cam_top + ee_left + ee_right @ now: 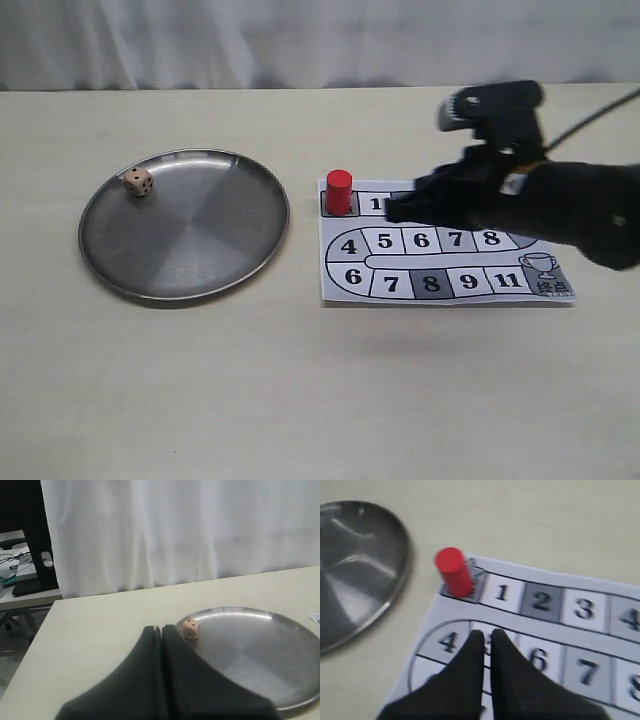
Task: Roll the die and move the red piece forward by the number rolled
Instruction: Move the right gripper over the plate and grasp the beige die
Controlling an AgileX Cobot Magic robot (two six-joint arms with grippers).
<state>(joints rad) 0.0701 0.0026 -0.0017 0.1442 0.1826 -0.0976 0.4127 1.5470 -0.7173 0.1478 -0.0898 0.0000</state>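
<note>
The tan die lies near the far left rim inside the steel plate; it also shows as the die in the left wrist view, just beyond my left gripper, which is shut and empty. The red piece stands upright on the grey start square at the board's top left corner, before square 1. My right gripper hovers over the board a little to the right of the red piece, apart from it. In its wrist view the right gripper is shut with only a thin slit, holding nothing.
The paper game board with numbered squares and a trophy square lies right of the plate. The right arm's black body covers the board's upper right squares. A white curtain hangs behind the table's far edge.
</note>
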